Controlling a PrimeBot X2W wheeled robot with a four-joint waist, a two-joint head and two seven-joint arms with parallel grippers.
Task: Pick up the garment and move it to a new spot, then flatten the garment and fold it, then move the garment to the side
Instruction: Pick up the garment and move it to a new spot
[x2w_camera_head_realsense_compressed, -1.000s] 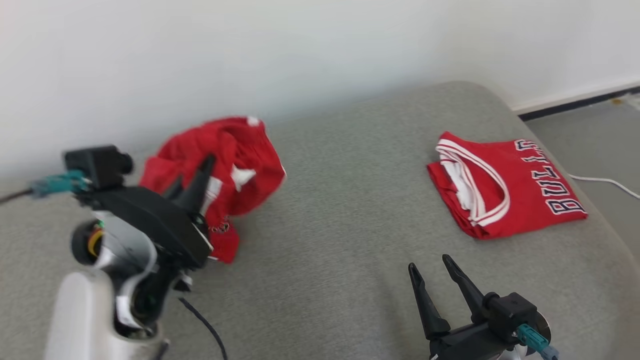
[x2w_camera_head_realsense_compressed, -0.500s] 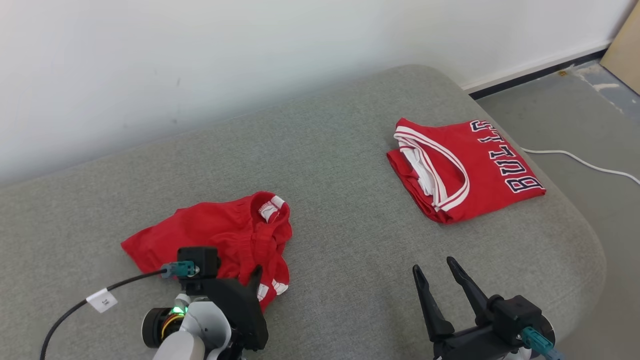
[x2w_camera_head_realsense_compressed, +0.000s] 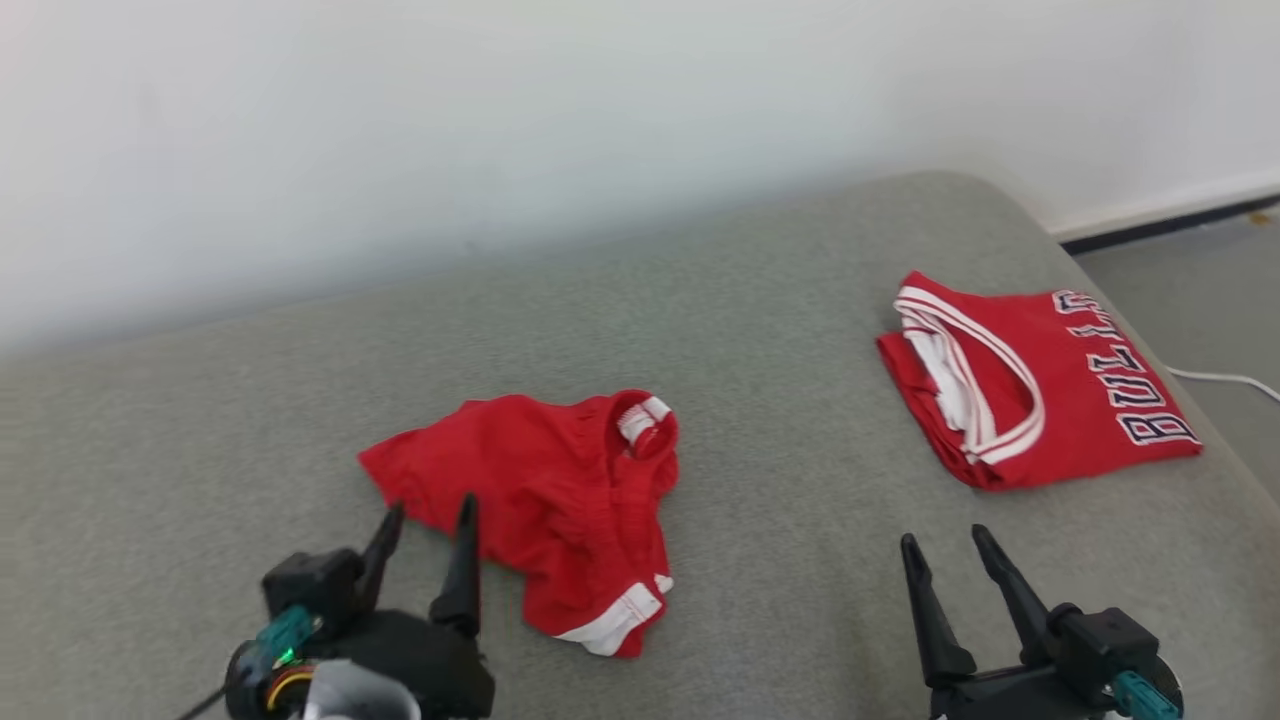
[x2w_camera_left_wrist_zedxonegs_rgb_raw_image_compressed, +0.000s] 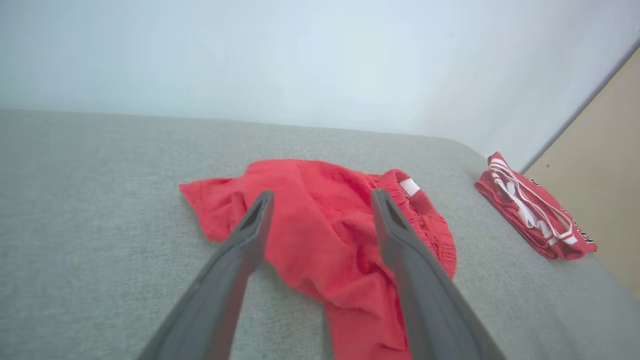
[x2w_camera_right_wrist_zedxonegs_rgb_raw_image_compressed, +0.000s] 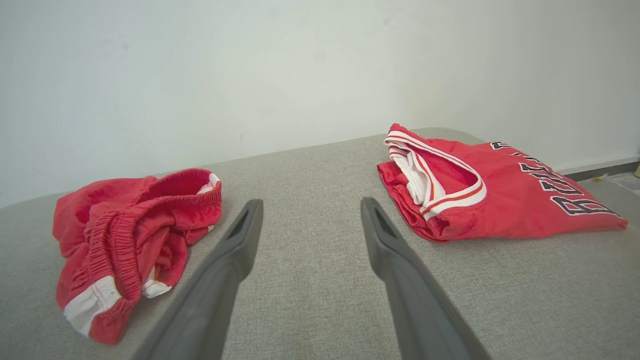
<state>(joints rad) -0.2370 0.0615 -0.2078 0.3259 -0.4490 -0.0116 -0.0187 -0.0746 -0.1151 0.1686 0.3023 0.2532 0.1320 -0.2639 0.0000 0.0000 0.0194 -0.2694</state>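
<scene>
We are looking down at a crumpled pair of red fabric shorts with white hem bands (x2w_camera_head_realsense_compressed: 560, 500), which is lying bunched near the middle of a grey upholstered pad (x2w_camera_head_realsense_compressed: 780, 560), waistband turned toward the right. Bare fabric is showing all around it, and we are judging that this open spot is leaving room for the flattening and folding to come.

A folded red jersey with white trim and dark lettering (x2w_camera_head_realsense_compressed: 1040, 385) is sitting well apart at the pad's right end (a finished piece set aside, we are guessing).

The left hand (x2w_camera_head_realsense_compressed: 430, 508) is hanging at the near left edge of the shorts with its two dark fingers spread wide and nothing between them. We are not able to tell whether the tips are brushing the cloth. The right hand (x2w_camera_head_realsense_compressed: 945, 537) is hovering over bare pad between the shorts and the jersey, its fingers likewise parted and empty, touching neither garment. From there, we are judging, it is standing ready to take the shorts' other side.
</scene>
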